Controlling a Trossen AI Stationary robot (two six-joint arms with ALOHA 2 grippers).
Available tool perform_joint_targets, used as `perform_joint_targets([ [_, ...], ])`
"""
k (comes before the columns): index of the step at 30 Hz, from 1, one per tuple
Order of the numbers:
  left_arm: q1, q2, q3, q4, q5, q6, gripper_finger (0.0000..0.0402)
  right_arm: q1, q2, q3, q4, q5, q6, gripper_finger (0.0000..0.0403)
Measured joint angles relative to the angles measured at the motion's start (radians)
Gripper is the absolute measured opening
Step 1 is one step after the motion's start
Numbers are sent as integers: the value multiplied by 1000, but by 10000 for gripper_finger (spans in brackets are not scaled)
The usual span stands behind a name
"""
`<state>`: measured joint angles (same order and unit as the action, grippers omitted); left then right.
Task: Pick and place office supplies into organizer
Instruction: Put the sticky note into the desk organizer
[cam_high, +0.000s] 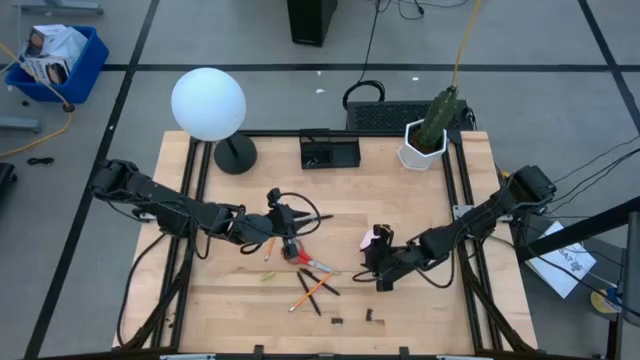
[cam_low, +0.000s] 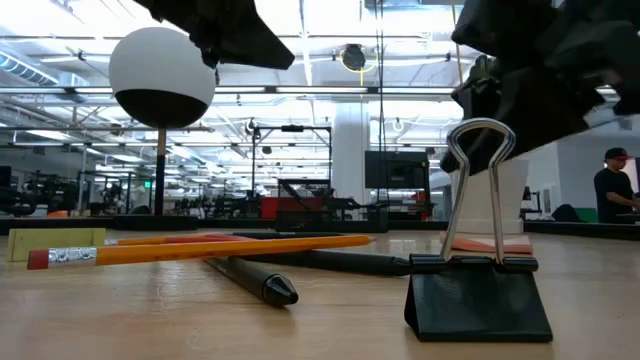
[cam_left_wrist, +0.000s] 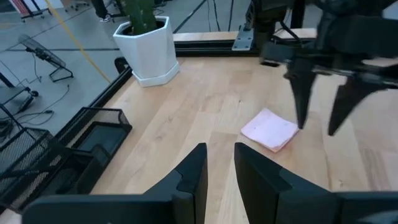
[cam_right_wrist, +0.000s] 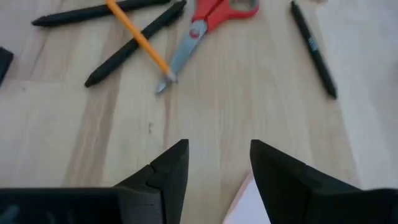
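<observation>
In the high view, left of centre, the left gripper (cam_high: 290, 222) hangs over the red-handled scissors (cam_high: 303, 255); its wrist view shows the two fingers parted by a narrow gap with nothing between them, so it is released and empty. Just below lie the pencils (cam_high: 308, 290) and black pens (cam_high: 322, 284), crossed in a loose heap, and two binder clips (cam_high: 372, 316) sit near the bottom edge. Right of centre, the right gripper (cam_high: 383, 268) hovers beside the pink sticky-note pad (cam_high: 375, 237), jaws apart and holding nothing; its own view shows the pad's corner (cam_right_wrist: 249, 202) just under the fingers. The organizer (cam_high: 329, 152) stands at the upper middle of the table, well apart from every item.

The pad seems the likely pick. It lies flat, so the fingers should probably straddle two opposite edges and come fully down to the wood before closing, or they will skate over the top sheet.
</observation>
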<state>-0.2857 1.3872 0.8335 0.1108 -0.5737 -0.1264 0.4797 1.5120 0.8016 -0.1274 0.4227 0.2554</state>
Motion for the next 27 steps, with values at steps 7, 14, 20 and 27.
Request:
perform_joint_targets([
  [7,10,0,-21,32,23,-14,88,-23,84,-2,-4,14,81,164],
  [14,10,0,-21,43,28,-14,88,-23,180,-2,-4,29,152,164],
  [20,10,0,-21,58,75,-13,88,-17,212,0,0,112,179,164],
  [27,10,0,-22,59,79,-13,88,-11,213,1,-38,134,226,164],
])
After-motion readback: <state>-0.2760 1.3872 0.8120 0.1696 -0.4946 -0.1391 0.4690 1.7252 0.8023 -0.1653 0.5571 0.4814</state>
